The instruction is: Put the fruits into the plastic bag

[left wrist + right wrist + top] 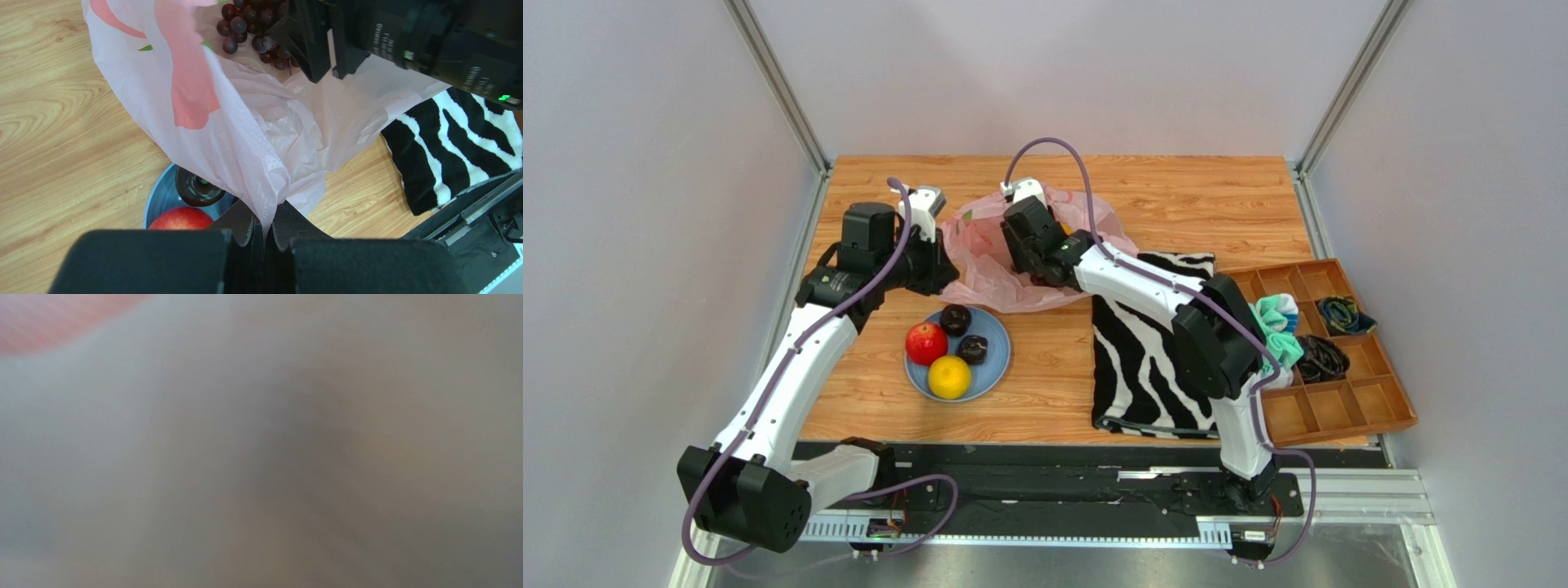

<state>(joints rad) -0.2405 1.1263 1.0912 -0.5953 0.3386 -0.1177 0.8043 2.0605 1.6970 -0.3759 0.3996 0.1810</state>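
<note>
The right wrist view is a grey blur with a faint pink patch at its upper left corner; nothing can be made out in it. From above, the right fingers (305, 43) are sunk in the mouth of the plastic bag (995, 276), and whether they are spread or closed cannot be told. The left wrist view shows their black housing right against the grape bunch (248, 21). The bunch is cut off by the top edge and partly hidden behind that housing, so it is unclear whether it is being gripped.

The left fingers (236, 231) are pressed together, pinching a gathered fold of the bag's thin pink film, which rises from them toward the right fingers.

There is one bag and one grape bunch, which sits at the bag's opening. One blue plate (995, 368) lies on the bench (1210, 196) just beside the left fingers, on their near side. It holds four fruits: one red apple (925, 343), one yellow citrus (949, 376) and two dark plums (955, 320) (973, 348). In the left wrist view the bag and the left gripper cover most of the plate.

One zebra cloth (1143, 355) lies beneath the right arm. Beyond it is one wooden divided tray (1369, 410), some of whose compartments hold small bundles too small to identify.
</note>
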